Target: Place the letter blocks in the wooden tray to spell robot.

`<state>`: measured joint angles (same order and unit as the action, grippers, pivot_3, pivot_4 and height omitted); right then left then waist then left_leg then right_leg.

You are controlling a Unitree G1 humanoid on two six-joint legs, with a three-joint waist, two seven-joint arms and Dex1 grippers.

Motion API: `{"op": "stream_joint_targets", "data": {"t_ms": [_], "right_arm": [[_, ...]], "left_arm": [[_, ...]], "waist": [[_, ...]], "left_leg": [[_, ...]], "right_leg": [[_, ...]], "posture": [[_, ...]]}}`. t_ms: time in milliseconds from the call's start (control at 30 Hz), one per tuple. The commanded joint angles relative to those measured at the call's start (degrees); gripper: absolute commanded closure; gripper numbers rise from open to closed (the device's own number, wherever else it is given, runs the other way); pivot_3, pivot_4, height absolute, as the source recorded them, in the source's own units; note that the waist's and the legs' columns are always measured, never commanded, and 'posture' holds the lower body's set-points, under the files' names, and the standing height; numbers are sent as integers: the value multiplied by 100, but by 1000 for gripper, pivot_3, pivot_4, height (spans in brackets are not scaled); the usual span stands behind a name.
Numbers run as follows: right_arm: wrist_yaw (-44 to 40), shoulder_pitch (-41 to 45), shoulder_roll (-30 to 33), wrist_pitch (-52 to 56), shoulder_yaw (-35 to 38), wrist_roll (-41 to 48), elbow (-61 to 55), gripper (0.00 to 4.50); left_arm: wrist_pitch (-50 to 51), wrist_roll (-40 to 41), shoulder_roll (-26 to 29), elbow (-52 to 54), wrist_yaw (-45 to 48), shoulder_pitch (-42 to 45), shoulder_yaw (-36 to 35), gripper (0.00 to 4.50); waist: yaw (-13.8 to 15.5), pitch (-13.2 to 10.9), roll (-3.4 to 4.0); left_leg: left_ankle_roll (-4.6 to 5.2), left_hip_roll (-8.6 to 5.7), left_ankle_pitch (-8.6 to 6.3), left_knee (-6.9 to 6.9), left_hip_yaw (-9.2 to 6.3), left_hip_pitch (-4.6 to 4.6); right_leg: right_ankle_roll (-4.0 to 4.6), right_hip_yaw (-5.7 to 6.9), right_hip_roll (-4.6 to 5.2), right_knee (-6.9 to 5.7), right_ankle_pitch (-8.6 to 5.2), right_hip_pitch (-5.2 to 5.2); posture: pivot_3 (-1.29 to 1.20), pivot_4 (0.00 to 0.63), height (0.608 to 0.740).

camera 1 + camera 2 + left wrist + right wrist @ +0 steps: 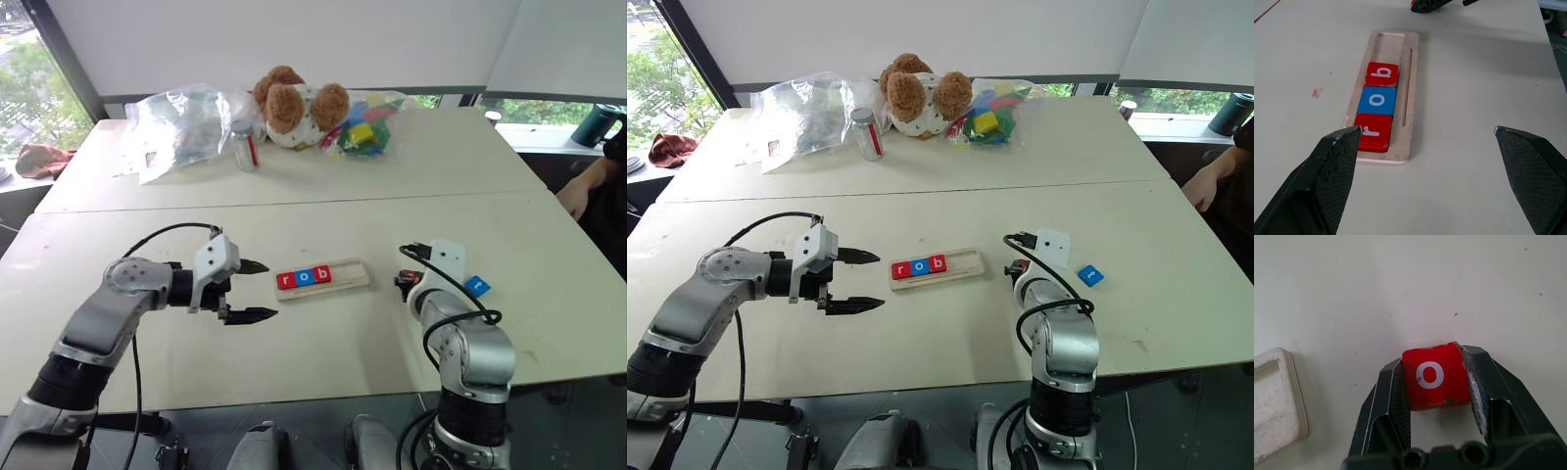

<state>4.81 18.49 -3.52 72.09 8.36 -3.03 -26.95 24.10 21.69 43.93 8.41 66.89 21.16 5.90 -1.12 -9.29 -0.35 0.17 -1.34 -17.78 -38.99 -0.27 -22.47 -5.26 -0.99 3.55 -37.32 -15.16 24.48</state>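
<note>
The wooden tray [323, 277] lies mid-table with three letter blocks in its left end: a red r [1374, 131], a blue o [1377, 100] and a red b [1382, 74]. Its right end is bare. My left gripper [251, 290] hovers open just left of the tray, fingers pointing at it. My right gripper [1435, 382] is shut on a red o block [1436, 375], down at the table top just right of the tray's end [1276, 401]. A blue block [477, 286] lies on the table to the right of my right arm.
At the table's far side sit a teddy bear [294, 106], a clear plastic bag [181, 125], a small jar [244, 145] and a bag of multicoloured toy blocks [362, 127]. A person's hand [573, 196] rests at the right edge.
</note>
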Motion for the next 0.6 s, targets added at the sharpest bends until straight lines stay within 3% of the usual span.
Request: {"op": "stream_joint_targets", "data": {"t_ms": [33,100,267,400,533,600], "right_arm": [[-28,-13,16,24,-11,61,133,1185],[-88,10,104,56,-87,74,55,197],[-864,387,887,13,-91,490,-412,36],[-3123,460,2733,-984,-278,1396,-62,36],[-5886,38,4761,-3683,-607,1550,1299,36],[-6695,75,5181,-4609,-738,1590,2036,36]], "left_arm": [[-165,-56,-11,-37,56,144,-12,0],[-203,-77,-20,-86,69,154,-5,0],[-264,-130,-5,-211,92,175,-47,0],[-266,-87,102,-289,272,254,-87,0],[-217,8,380,-135,663,201,-82,0],[-195,32,434,-117,726,214,-102,0]], "waist": [[-2,1,-1],[-8,1,-1],[-3,-1,1],[43,-5,3],[45,-8,-4],[30,-9,-6]], "left_leg": [[0,0,0,0,0,0],[0,0,0,0,0,1],[0,0,0,0,0,1],[8,-3,-3,-4,2,-2],[24,-4,-13,-3,-3,-1],[30,-4,-17,-4,4,-1]], "right_leg": [[0,0,0,0,0,0],[0,0,0,-1,0,-1],[0,0,-1,-1,0,0],[-1,11,-5,7,0,-4],[-4,19,-6,28,-2,-22],[-9,17,-5,35,-5,-26]], "posture": [[0,150,740],[0,150,740],[0,150,740],[0,150,740],[0,150,740],[0,150,740]]}}
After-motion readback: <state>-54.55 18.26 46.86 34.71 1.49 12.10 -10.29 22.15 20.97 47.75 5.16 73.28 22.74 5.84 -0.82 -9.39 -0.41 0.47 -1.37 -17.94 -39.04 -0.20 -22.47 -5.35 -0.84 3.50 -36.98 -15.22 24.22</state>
